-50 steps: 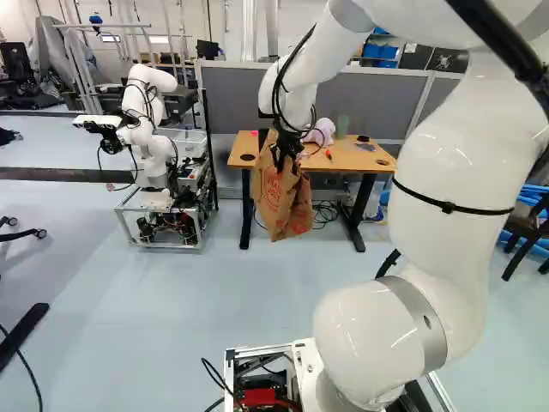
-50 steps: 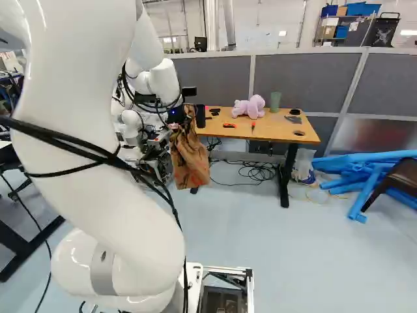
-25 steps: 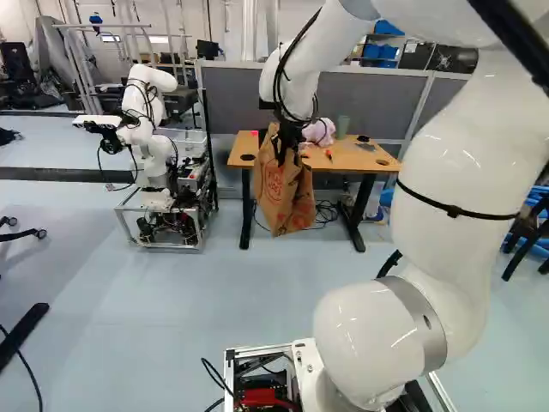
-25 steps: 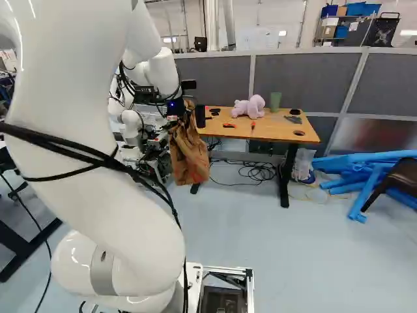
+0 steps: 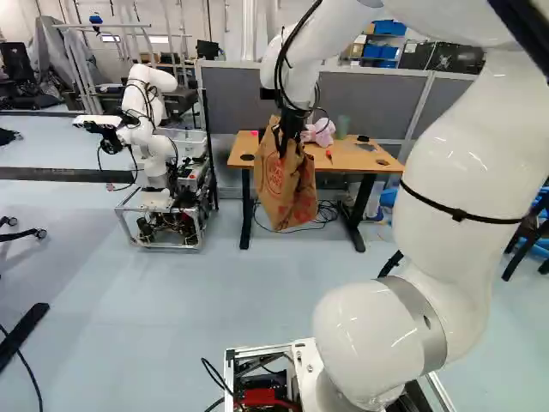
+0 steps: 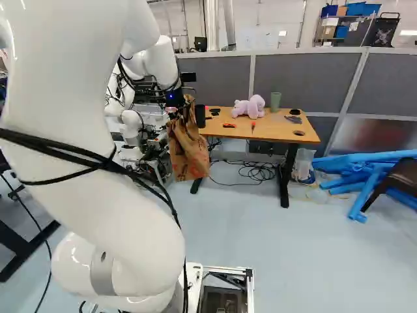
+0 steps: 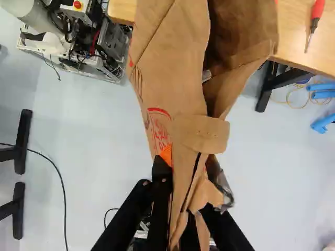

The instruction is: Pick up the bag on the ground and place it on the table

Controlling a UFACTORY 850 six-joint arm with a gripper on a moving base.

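In the left base view my gripper (image 5: pixel 290 137) is up by the near edge of the wooden table (image 5: pixel 347 158), holding the brown paper bag (image 5: pixel 285 184). The bag hangs off the floor, its lower part below the tabletop's height. Seen from the wrist, the gripper (image 7: pixel 186 196) is shut on the bag's crumpled upper edge, and the paper (image 7: pixel 167 68) spreads out ahead of the fingers toward the table (image 7: pixel 296 39). The right base view shows the bag (image 6: pixel 187 147) at the table's left end.
On the table are a pink plush toy (image 6: pixel 249 107), a green cup (image 6: pixel 275 100), a black cylinder (image 6: pixel 200 116) and small tools. Another robot (image 5: pixel 159 154) stands left of the table. Cables (image 6: pixel 254 171) lie beneath it; blue tubes (image 6: pixel 365 171) lie at the right. A grey partition (image 6: pixel 306 81) stands behind.
My arm has raised the bag a little and shifted slightly, with the bag swinging and turning in the grip. The base has stayed in place.
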